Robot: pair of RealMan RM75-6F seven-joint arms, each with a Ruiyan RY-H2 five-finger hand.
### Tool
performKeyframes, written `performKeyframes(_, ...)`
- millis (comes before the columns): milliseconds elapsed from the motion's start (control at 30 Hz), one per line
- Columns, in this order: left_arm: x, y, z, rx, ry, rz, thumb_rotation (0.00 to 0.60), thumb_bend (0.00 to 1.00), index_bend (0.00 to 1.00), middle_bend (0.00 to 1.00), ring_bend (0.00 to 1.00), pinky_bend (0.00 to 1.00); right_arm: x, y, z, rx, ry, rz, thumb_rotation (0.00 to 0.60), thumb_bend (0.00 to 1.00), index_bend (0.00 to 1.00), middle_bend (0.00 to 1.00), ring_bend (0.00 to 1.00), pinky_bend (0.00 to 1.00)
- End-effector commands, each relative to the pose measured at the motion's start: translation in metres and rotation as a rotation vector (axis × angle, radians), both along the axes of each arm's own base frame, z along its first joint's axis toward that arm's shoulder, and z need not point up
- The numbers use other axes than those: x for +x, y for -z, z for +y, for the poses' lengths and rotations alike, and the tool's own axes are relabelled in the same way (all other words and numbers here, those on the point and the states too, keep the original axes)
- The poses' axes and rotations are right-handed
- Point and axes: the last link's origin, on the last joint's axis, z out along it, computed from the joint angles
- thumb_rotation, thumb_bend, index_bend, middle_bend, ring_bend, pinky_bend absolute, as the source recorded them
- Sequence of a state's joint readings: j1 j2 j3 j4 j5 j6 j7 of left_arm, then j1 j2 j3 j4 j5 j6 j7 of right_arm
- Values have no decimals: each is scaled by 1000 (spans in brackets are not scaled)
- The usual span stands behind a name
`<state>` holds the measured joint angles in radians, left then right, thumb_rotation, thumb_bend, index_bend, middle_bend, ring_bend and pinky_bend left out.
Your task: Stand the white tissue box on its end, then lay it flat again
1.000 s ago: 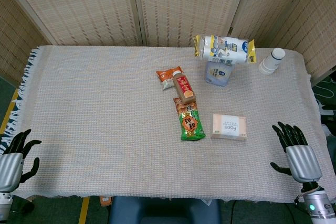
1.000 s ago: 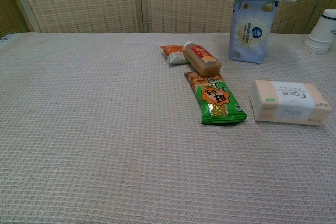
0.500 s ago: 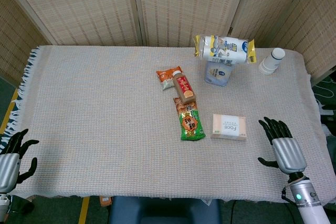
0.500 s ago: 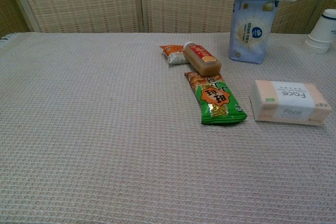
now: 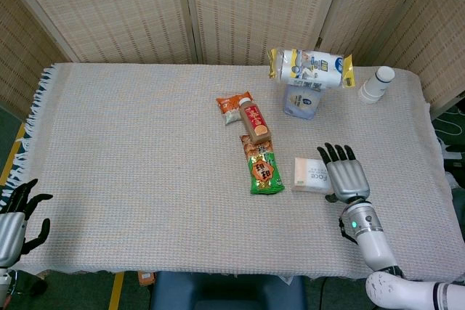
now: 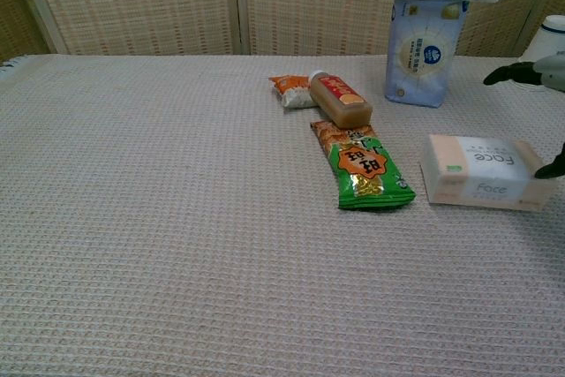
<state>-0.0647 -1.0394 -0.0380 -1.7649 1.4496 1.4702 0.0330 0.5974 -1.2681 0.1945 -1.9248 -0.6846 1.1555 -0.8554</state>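
My right hand (image 5: pixel 346 176) hangs over the right end of the tissue box (image 5: pixel 312 175), fingers spread wide and holding nothing; from the head view I cannot tell whether it touches the box. In the chest view only dark fingertips (image 6: pixel 505 74) show at the right edge, above the box, with the thumb tip down beside the box's right end. The box lies flat on the bench (image 5: pixel 145 150), its printed face up, to the right of centre (its long side runs left to right).

Just left of the box I see a green snack packet (image 5: pixel 262 169) lying lengthwise. Touching the far end of that packet is a small bottle with a red label (image 5: pixel 254 123) on its side, and beside the bottle's far end lies a little orange packet (image 5: pixel 234 106). Further back stands a blue pack of tissues (image 5: pixel 302 101), upright, with a long white and yellow wrapped roll (image 5: pixel 310 67) resting across its top. A stack of white paper cups (image 5: pixel 376 84) sits near the far right corner, well apart from the box.

My left hand (image 5: pixel 13 219) is down at the near left corner, just off the bench's fringed edge, fingers apart and empty
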Motion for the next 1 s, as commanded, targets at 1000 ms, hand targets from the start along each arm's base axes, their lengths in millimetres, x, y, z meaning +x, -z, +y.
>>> performKeyframes(1000,-1,-3,0,2,-3,-9,600,491,273,0,0,292,-3,66,-36,65,86,3,600,0,123,156,72,0)
